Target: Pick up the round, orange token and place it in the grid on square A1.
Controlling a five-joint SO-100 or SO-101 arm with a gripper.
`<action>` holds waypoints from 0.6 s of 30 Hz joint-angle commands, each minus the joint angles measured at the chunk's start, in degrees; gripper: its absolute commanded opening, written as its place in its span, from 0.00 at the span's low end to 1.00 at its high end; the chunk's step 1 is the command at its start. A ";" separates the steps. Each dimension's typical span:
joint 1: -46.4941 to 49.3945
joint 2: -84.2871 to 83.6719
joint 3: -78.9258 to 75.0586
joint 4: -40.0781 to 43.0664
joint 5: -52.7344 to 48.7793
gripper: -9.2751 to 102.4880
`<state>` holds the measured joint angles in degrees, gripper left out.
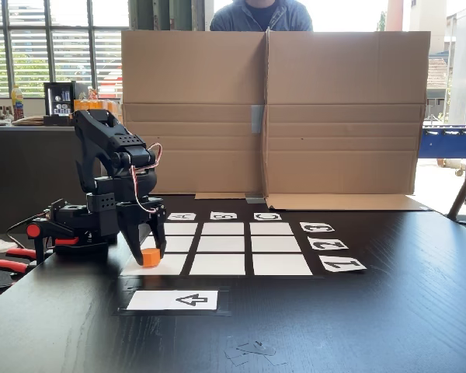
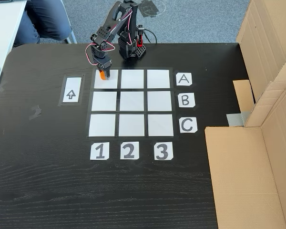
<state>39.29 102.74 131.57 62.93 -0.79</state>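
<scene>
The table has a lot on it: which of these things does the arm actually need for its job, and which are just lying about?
Part of the job:
- gripper, closed around the token
- orange token
- grid
- square A1
- letter and number cards

Just lying about:
- arrow card
- cardboard box
- seated person

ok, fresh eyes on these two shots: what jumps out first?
The bright orange token, pinched in the black gripper, sits on corner cell A1 of the white grid, on the dark table. In a fixed view a big cardboard wall stands behind the grid.
</scene>
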 commanded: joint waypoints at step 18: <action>-0.79 -0.70 1.49 -1.85 0.26 0.20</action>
<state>38.85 102.22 132.89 61.61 -0.79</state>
